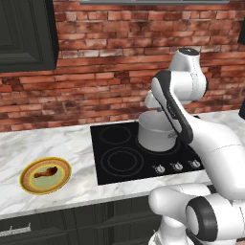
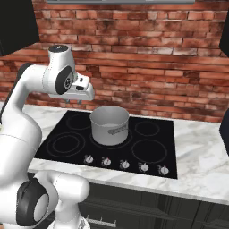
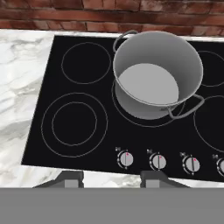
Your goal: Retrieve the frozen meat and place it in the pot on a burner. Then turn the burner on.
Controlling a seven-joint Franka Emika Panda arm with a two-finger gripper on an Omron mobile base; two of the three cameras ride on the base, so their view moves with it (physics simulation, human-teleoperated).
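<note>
Pot (image 3: 157,74) sits empty; plate (image 1: 45,175) apparently holds frozen meat (image 1: 46,172).

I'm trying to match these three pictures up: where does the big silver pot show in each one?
Left base view: the pot is right of centre, partly behind the arm.
Right base view: the pot is at centre, on the stove.
Hand view: the pot is upper right of centre, empty.
Shared landmark: the black cooktop with its knob row.
</note>
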